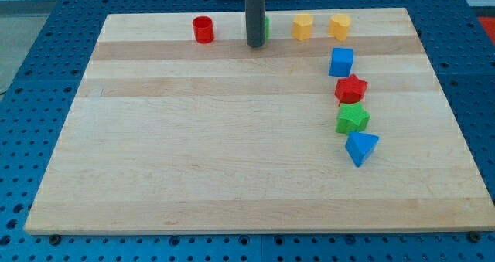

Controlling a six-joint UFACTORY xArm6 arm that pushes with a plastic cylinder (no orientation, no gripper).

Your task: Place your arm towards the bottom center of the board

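Observation:
My tip (254, 44) rests on the wooden board (216, 154) near the view's top, just left of centre. A green block (266, 26) is mostly hidden right behind the rod. A red cylinder (203, 29) stands to the tip's left. Two yellow blocks (302, 26) (339, 26) stand to its right along the top edge. On the right side a column runs downward: a blue cube (341, 62), a red star-shaped block (351, 88), a green star-shaped block (353, 118) and a blue triangular block (360, 148).
The board lies on a blue perforated table (31, 100). The board's bottom edge (255, 232) runs near the view's bottom.

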